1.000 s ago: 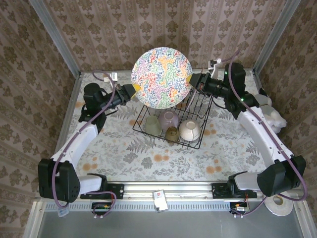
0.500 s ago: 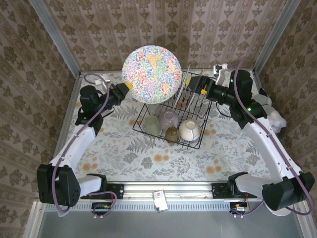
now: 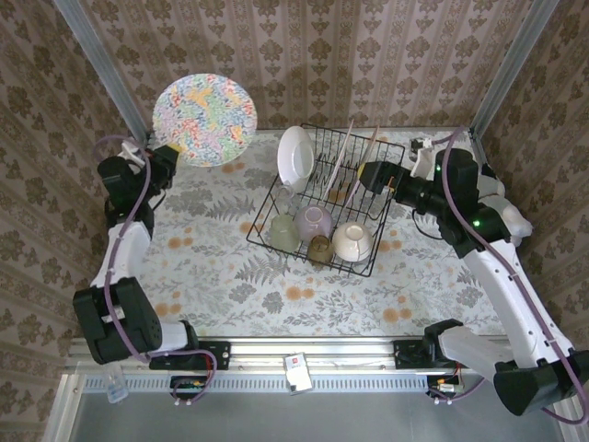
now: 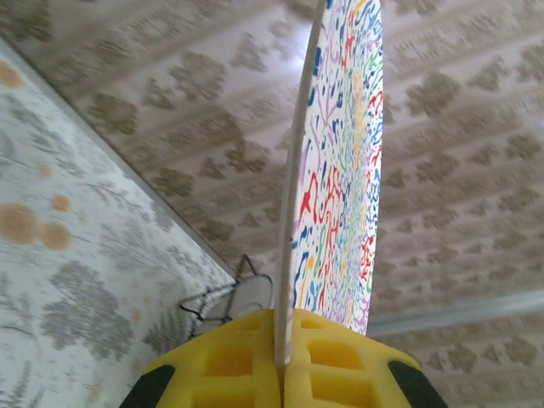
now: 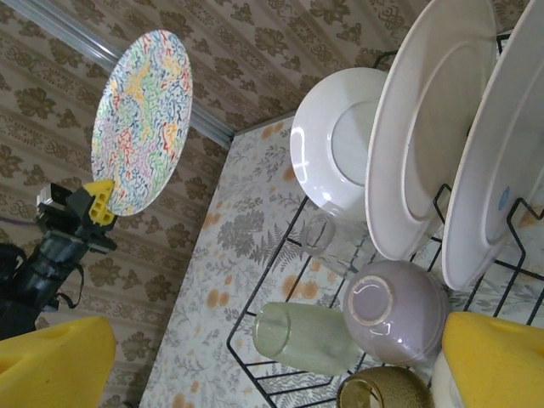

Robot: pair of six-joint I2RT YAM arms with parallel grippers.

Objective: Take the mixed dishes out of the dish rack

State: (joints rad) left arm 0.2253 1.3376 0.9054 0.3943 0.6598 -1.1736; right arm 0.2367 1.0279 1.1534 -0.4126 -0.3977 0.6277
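One round, many-coloured scribble-patterned plate (image 3: 204,120) is gripped at its rim by the left hand (image 4: 280,367); the right hand (image 3: 365,175) gapes.

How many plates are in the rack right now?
3: a small white plate at the rack's left end, a larger plate beside it, and a third plate next over. Others may hide behind the right gripper.

One camera looks down from behind the arms (image 3: 129,249); both wrist cameras share the patterned plate (image 4: 340,170), left close, right across the rack (image 3: 322,152).
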